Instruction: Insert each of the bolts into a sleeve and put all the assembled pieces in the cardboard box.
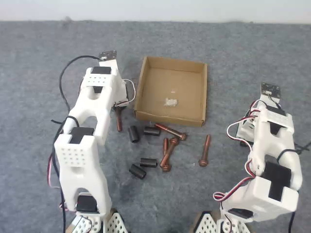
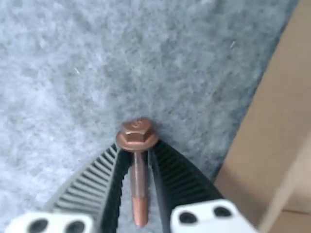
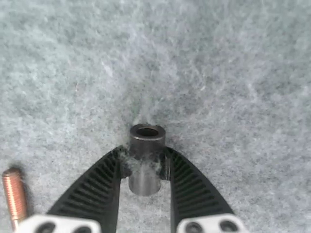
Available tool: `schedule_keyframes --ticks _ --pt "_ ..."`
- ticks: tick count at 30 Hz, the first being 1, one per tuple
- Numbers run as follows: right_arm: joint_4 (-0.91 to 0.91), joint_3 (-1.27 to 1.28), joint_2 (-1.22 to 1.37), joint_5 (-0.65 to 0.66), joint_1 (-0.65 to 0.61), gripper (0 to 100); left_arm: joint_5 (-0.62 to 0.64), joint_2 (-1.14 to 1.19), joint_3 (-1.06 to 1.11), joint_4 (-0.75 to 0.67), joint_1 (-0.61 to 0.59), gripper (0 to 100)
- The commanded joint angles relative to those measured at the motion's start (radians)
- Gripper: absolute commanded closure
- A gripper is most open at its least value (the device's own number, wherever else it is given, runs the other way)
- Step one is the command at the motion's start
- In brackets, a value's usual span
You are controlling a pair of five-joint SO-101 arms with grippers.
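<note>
grey carpet (image 1: 43, 58) under both arms. your left gripper (image 2: 138, 160) was clenched on bolt (image 2: 137, 137) by shank, just beside cardboard box (image 2: 274, 145). right gripper (image 3: 145, 162) clamped sleeve (image 3: 146, 132), bore end clear. both looked rigid, smooth, likely slippery; mid-body holds seemed right.

copper-coloured hex-head metal bolt (image 2: 138, 167) in left gripper (image 2: 137, 145): reddish copper | matte cylindrical sleeve (image 3: 146, 145) in right gripper (image 3: 145, 154): black | both grippers' fingers (image 3: 189, 189): black, ribbed | shallow square cardboard box (image 1: 167, 118): tan brown, pale smudge inside | felt tabletop (image 1: 243, 58): mottled grey | loose bolts (image 1: 204, 151) and loose sleeves (image 1: 137, 171): same copper, same black | moulded plastic arm shells (image 1: 80, 155): white
</note>
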Motion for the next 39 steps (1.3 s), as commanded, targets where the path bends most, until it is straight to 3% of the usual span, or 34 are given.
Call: schedule_keyframes --ticks 1,9,18,24,39 --pt "0.004 -0.044 -0.013 0.025 -0.016 99.2 -0.075 -0.132 0.108 -0.094 -0.023 99" --pt "-0.001 -0.051 -0.015 0.018 -0.028 99.2 -0.132 -0.342 0.387 -0.308 -0.058 99" --pt "-0.002 -0.130 -0.183 0.023 -0.031 99.2 -0.157 -0.379 0.435 -0.325 -0.150 99" --pt "-0.025 -0.169 -0.289 0.020 -0.117 99.2 -0.158 -0.377 0.433 -0.341 -0.147 99" --pt "-0.742 0.189 -0.456 0.021 -0.300 99.2 -0.219 -0.377 0.435 -0.342 -0.133 99"
